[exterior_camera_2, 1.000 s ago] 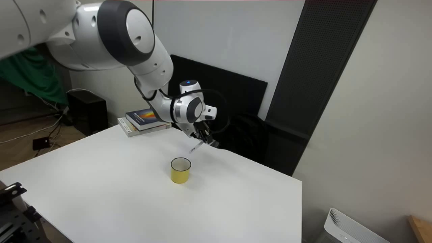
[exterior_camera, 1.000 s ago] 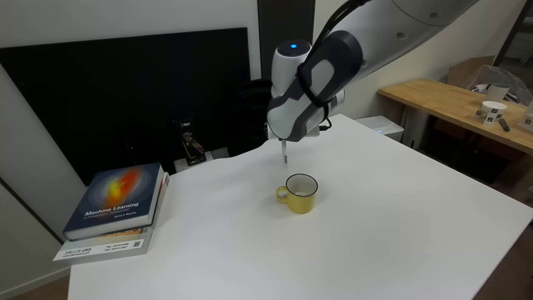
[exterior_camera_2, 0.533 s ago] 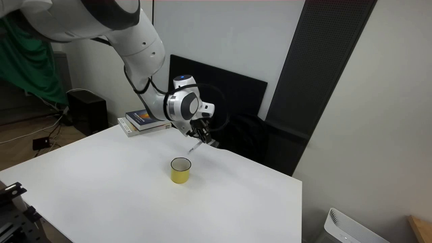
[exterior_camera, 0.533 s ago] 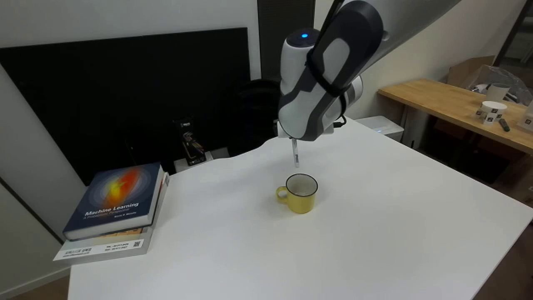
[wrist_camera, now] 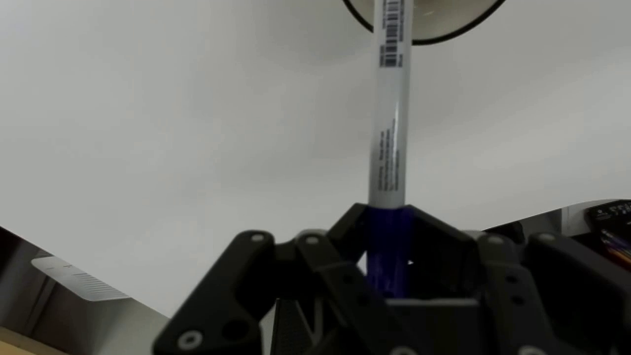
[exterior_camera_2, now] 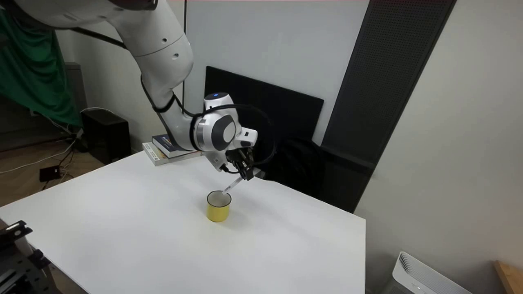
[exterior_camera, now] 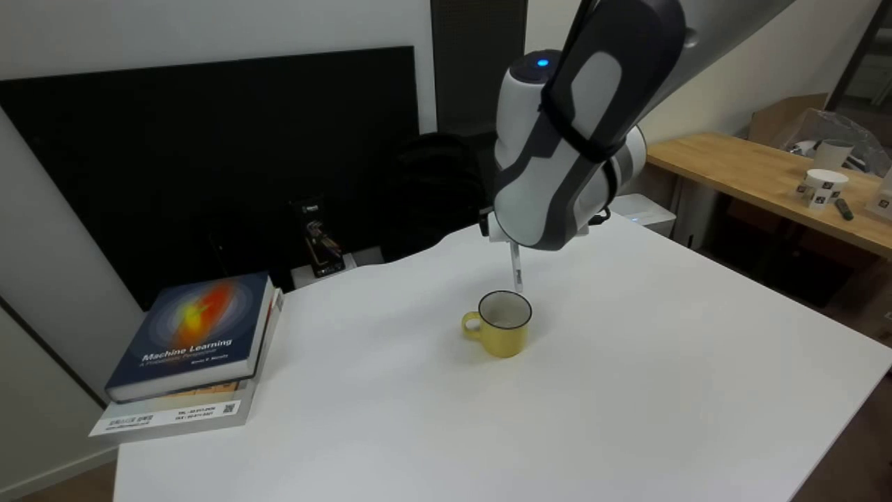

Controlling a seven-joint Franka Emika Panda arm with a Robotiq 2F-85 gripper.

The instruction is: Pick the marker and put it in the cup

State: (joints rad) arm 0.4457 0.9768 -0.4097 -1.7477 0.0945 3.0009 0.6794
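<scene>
The yellow cup (exterior_camera: 503,339) stands upright on the white table, handle to the left in this exterior view; it also shows in an exterior view (exterior_camera_2: 217,213). My gripper (wrist_camera: 387,213) is shut on the purple cap end of the white marker (wrist_camera: 389,108). The marker is tilted, free end toward the cup. In an exterior view the marker's (exterior_camera_2: 233,184) tip overlaps the cup's far rim; in an exterior view the marker (exterior_camera: 516,268) ends just at the back rim. In the wrist view it crosses the cup's rim (wrist_camera: 443,37) and its tip is out of frame.
Two stacked books (exterior_camera: 195,335) lie at the table's (exterior_camera: 390,432) left corner in an exterior view. A black screen (exterior_camera: 209,167) and a dark bag (exterior_camera: 435,188) are behind the table. A wooden side table (exterior_camera: 739,167) stands at the right.
My gripper has carried the marker toward the cup: rightward in one exterior view, and down and left in the other. The marker tip has come to the cup's rim. The cup has not moved.
</scene>
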